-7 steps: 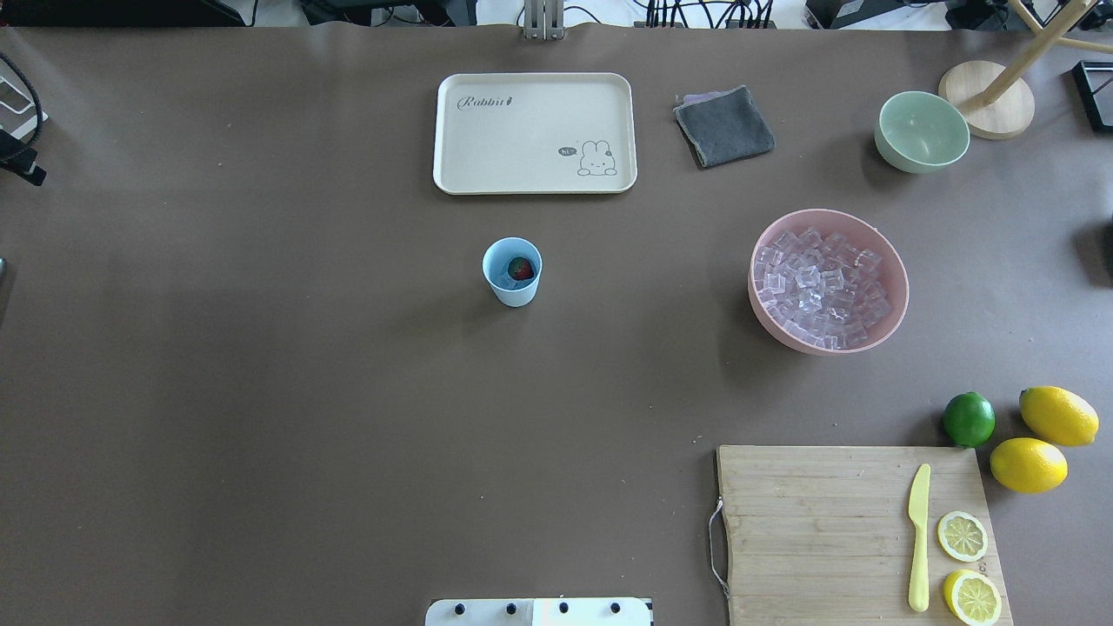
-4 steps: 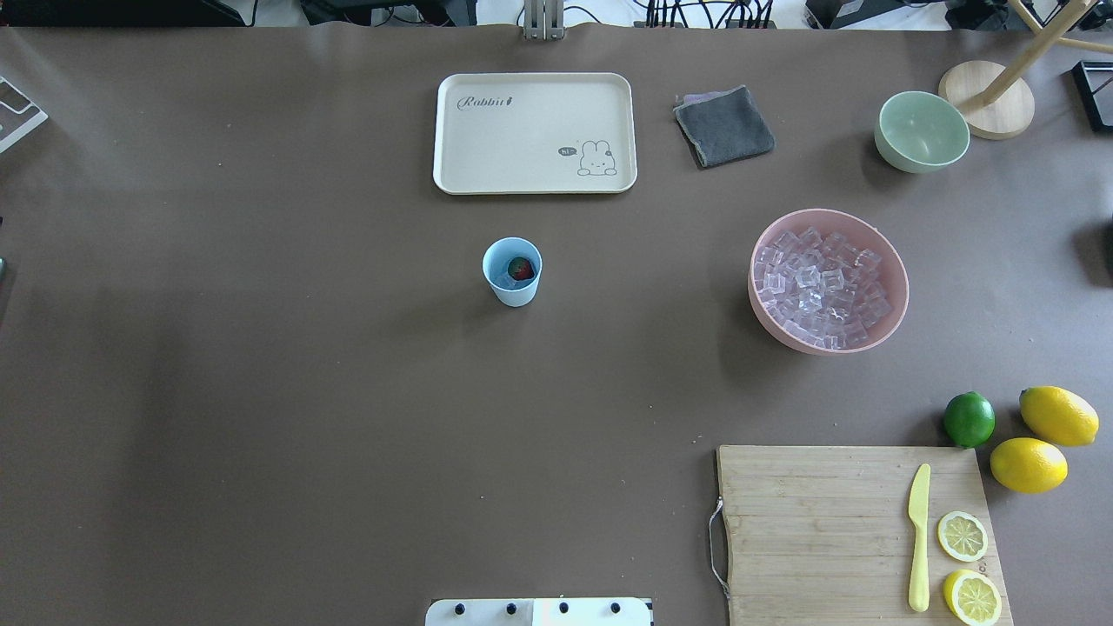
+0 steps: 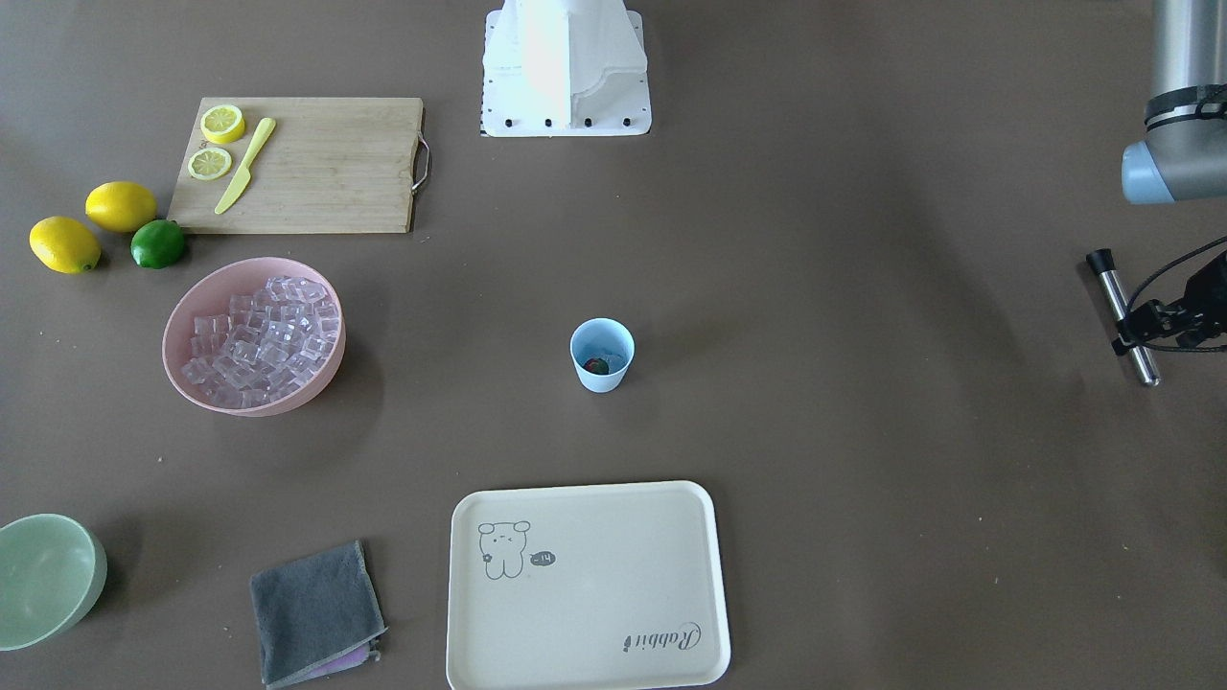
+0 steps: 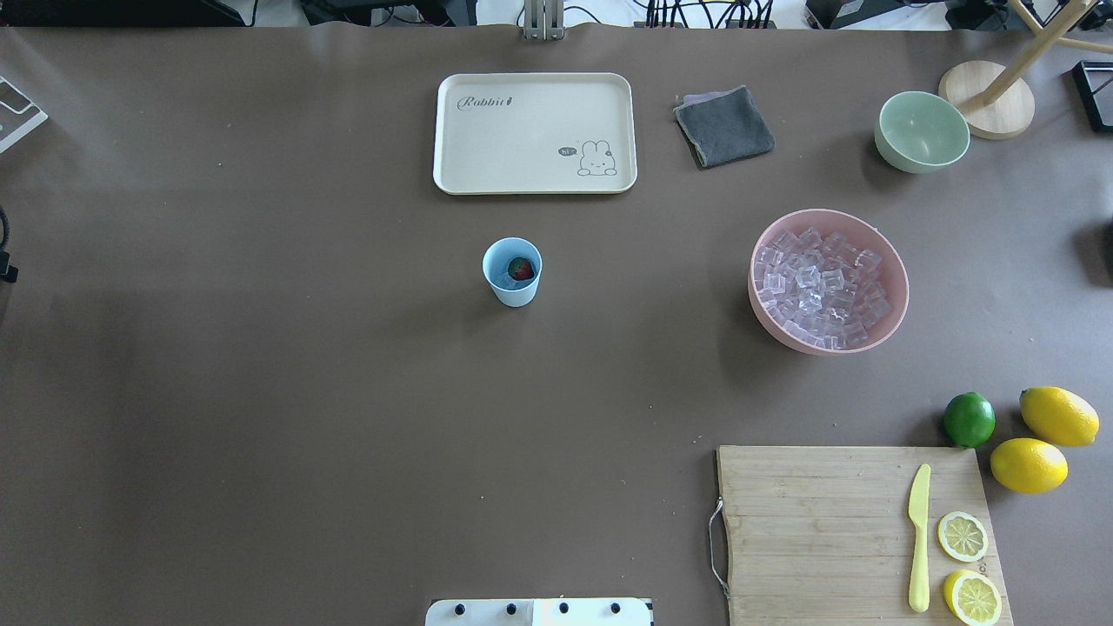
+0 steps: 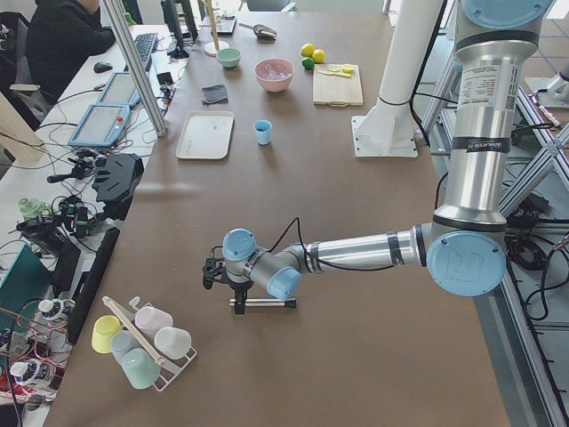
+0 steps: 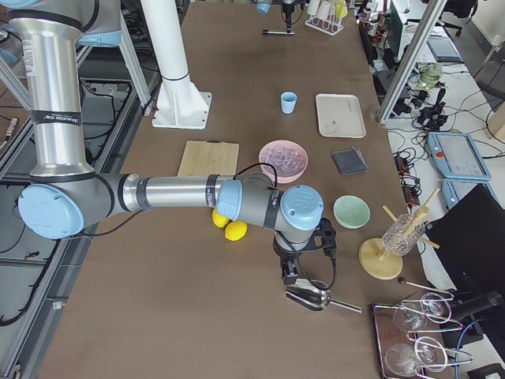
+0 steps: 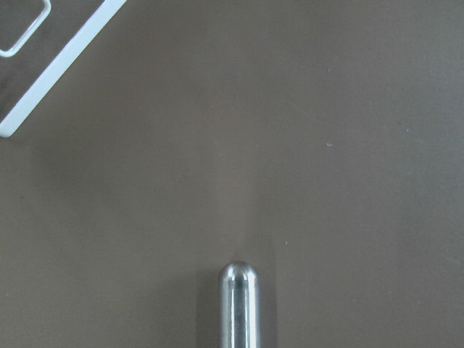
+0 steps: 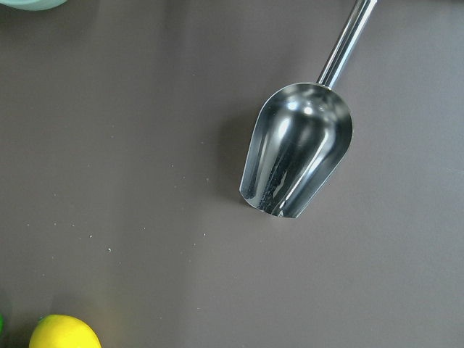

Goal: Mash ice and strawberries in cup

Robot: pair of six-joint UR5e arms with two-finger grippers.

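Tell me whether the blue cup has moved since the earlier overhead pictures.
No. The cup stands in the same spot below the tray in the overhead view, same gap as before.

1. The cup (image 4: pixel 515 296) is a small light-blue tapered tumbler. It stands upright and open-topped near the middle of the worktop (image 4: pixel 261 391), well apart from everything else.
2. The strawberry (image 4: pixel 521 269) is one tiny red berry with a dark green top. It lies inside the cup, at the bottom against the wall.
3. The ice (image 4: pixel 822 287) is a heap of small clear, faintly pink cubes. It fills the pink bowl (image 4: pixel 774 330), far to one side of the cup.
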